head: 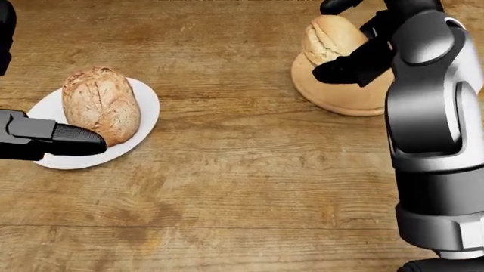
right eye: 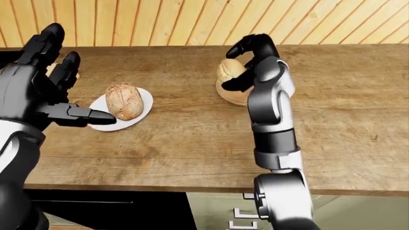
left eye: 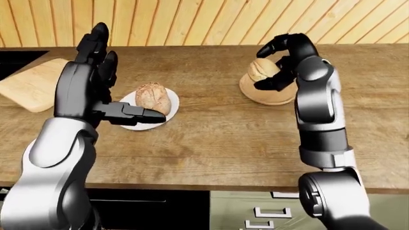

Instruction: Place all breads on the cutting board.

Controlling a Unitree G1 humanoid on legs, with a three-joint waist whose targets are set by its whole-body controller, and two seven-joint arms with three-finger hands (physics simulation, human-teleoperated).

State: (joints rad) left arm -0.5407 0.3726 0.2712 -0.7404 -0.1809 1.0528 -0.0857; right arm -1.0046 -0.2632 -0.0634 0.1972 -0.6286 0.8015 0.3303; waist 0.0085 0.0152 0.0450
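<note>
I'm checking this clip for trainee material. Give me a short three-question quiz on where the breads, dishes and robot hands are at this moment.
1. True or false: the brown loaf lies on the white plate.
2. Which robot hand has its fingers around the pale roll? A) left robot hand B) right robot hand C) neither
3. Fill in: in the left-eye view, the cutting board lies at the far ____ of the wooden counter.

Key
1. True.
2. B. The roll sits tilted above the round wooden dish; whether it touches the dish cannot be told.
3. Left; no bread is on it.
</note>
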